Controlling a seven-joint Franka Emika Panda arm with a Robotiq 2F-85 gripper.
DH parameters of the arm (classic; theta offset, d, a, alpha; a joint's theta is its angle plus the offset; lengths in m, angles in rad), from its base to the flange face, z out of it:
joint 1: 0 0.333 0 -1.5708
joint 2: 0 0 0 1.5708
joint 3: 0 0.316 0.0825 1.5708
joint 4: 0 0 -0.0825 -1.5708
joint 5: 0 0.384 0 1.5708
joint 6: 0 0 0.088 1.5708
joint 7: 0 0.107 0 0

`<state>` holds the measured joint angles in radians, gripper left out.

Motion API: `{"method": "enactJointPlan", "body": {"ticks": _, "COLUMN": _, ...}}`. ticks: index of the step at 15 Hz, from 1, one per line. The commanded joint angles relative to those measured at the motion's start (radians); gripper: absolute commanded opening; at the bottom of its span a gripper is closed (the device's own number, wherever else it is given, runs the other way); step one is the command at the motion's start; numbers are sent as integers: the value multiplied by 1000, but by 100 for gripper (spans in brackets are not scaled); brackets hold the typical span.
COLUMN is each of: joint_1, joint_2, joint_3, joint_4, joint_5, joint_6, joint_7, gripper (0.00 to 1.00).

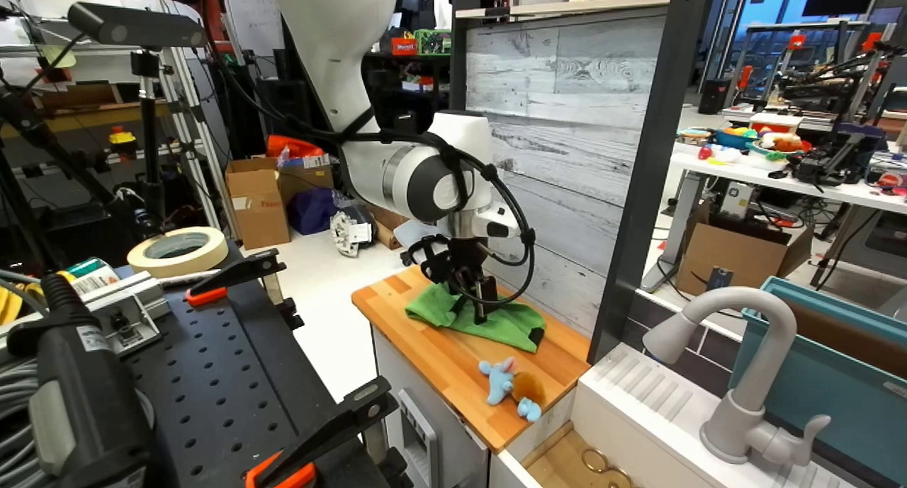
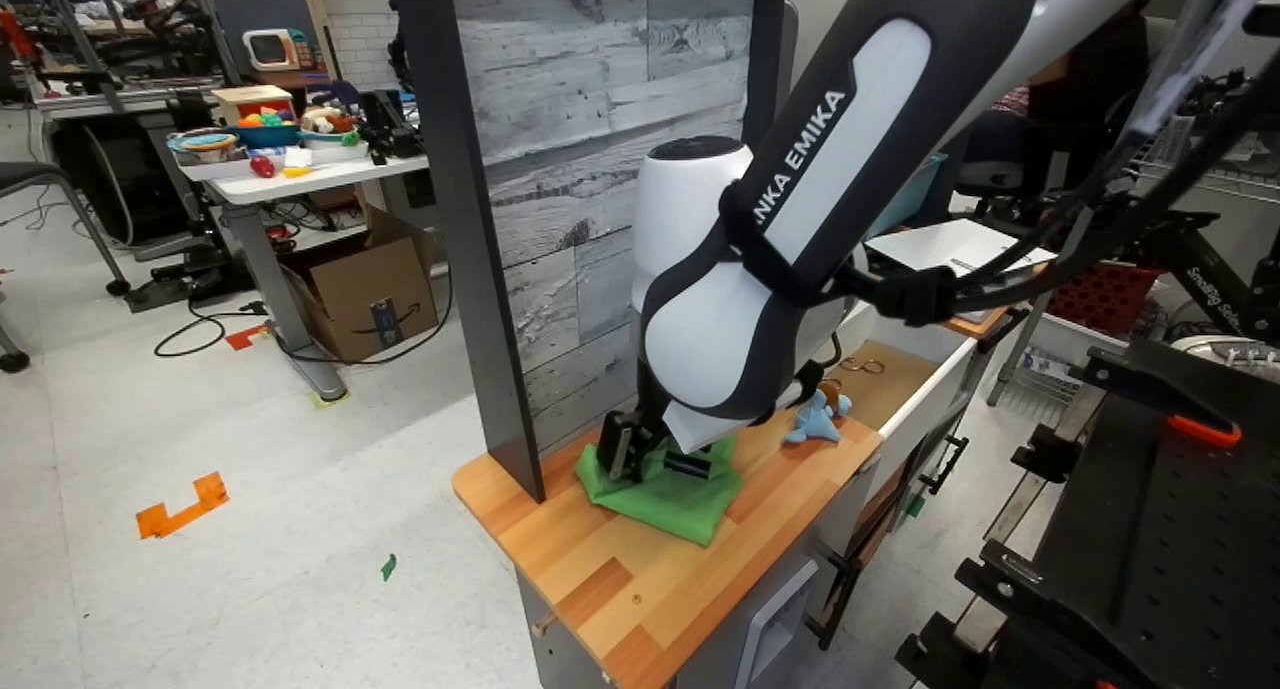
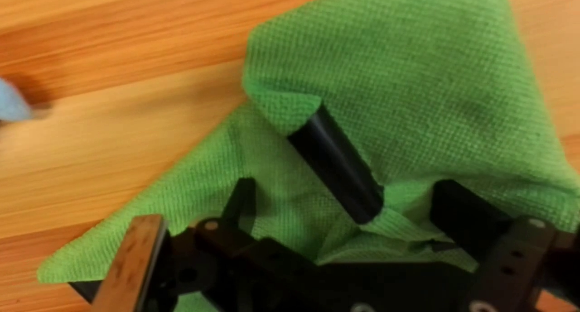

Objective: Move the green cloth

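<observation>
Down low over the green cloth (image 3: 417,94), sprawled near the edge of the table (image 2: 610,569) along the grey panel (image 1: 567,120), with jaws wide apart, either side of a black patch (image 3: 337,165). Holding no fabric, by the look of it; cannot tell whether touching. Now for the danger! Could nip only the loose top layer by closing too high, then shed it on the lift. Could jam fingertips (image 3: 246,196) against the table by pressing too low. Might trail a slack corner across the blue plush toy (image 1: 499,383) by carrying too flat towards the edge beside the white box (image 1: 620,428). Might scrape the panel by rising too close.
</observation>
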<state>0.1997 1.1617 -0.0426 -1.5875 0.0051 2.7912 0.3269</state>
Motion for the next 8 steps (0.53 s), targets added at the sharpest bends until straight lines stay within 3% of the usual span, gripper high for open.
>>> {"method": "enactJointPlan", "body": {"ticks": 1, "joint_1": 29, "joint_2": 19, "joint_3": 25, "joint_4": 8, "joint_5": 12, "joint_6": -22, "joint_7": -35, "gripper": 100}}
{"method": "enactJointPlan", "body": {"ticks": 8, "joint_1": 101, "joint_2": 0, "joint_3": 65, "joint_4": -89, "joint_5": -11, "joint_6": 12, "joint_7": -96, "gripper": 100}}
